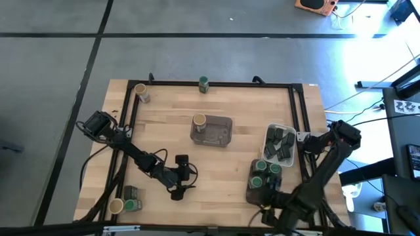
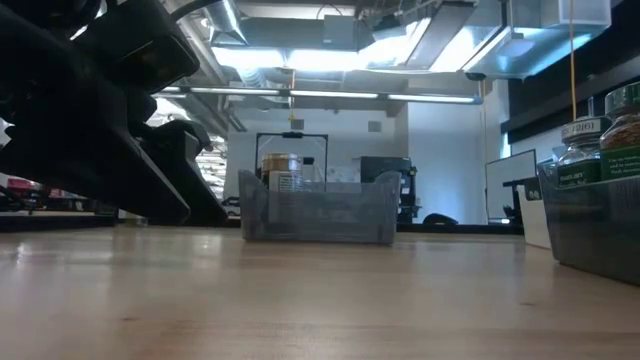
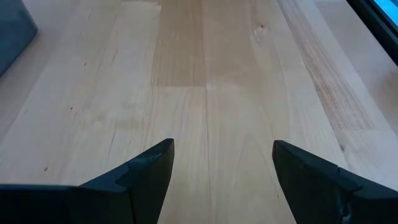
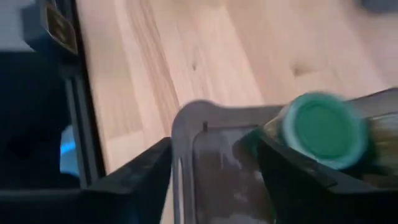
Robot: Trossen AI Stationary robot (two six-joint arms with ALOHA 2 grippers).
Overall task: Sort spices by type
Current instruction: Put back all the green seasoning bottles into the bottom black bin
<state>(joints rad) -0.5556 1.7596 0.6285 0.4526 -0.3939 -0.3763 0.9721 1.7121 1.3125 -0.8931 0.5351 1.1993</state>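
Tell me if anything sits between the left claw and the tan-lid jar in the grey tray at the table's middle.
Nothing visible does. The left claw is open over bare wood, and only bare table lies between it and the grey tray. The tan-lid jar stands inside the tray, so its wall surrounds the jar.

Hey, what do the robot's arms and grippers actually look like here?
Both arms are dark, nearly black, built of jointed segments with boxy bases and thin cables alongside. The left gripper and right gripper each end in two flat, matte dark fingers with angled tips. No markings are visible.
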